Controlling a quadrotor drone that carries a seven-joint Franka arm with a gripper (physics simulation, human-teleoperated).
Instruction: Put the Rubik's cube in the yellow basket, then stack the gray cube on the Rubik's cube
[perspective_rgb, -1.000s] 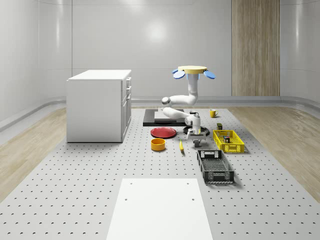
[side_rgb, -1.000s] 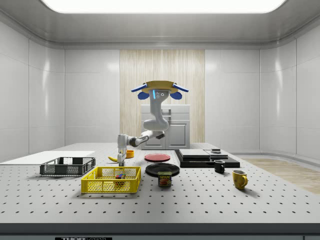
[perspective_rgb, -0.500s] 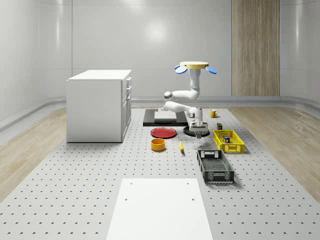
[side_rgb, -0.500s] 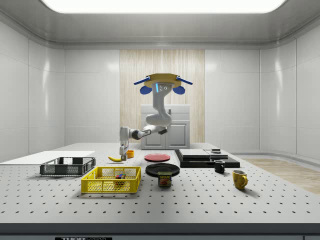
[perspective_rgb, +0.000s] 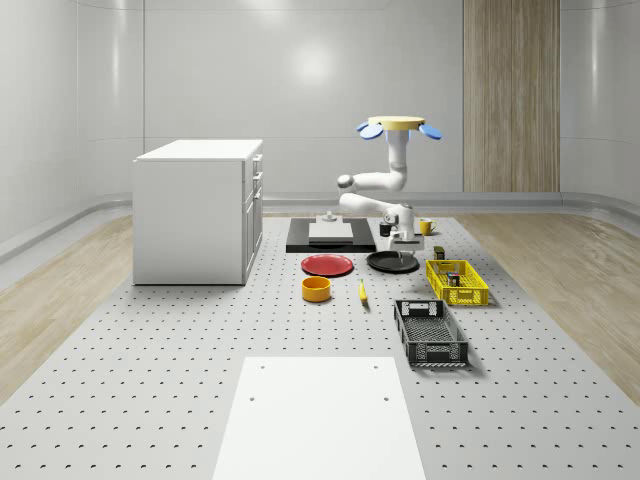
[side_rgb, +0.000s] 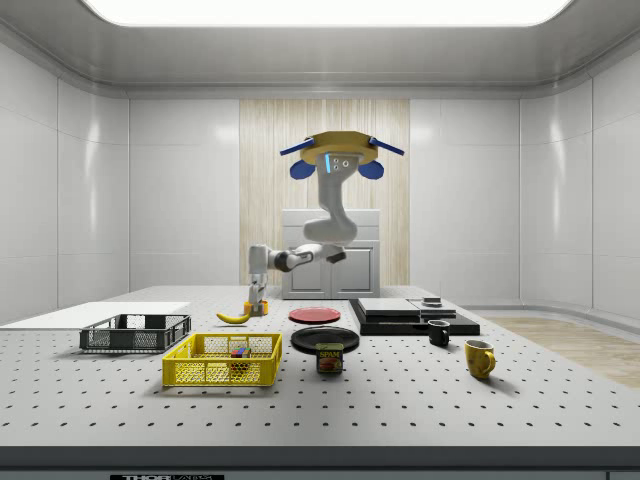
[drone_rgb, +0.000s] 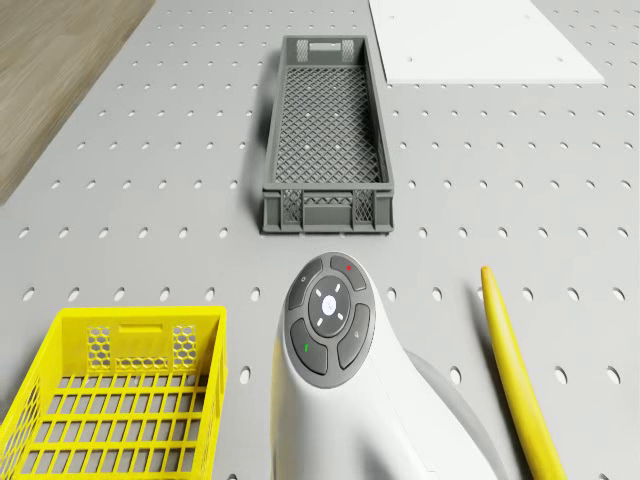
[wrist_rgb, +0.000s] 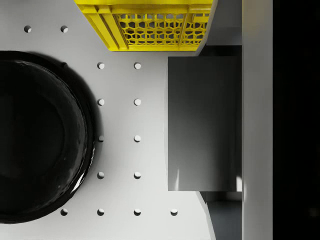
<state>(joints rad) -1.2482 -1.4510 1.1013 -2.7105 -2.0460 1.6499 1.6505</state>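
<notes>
Carrying gray cube (wrist_rgb: 204, 122), clamped in pincer (perspective_rgb: 403, 237) above table beside black plate (perspective_rgb: 392, 262), drone (perspective_rgb: 402, 125) hovering over table's (perspective_rgb: 150, 340) far middle. Rubik's cube (side_rgb: 238, 352) already in yellow basket (perspective_rgb: 456, 282), right of centre. Best: centre over it, lower gently, then release.

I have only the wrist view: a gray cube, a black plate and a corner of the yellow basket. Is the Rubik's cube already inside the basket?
Observer: Yes, the side view shows the Rubik's cube inside the basket.
Operator: Where is the drone?
Observer: The drone hovers high above the table, near the plate.
Operator: Is the gripper low?
Observer: No, the gripper holds the gray cube well clear of the table, above the basket's rim height.
</notes>
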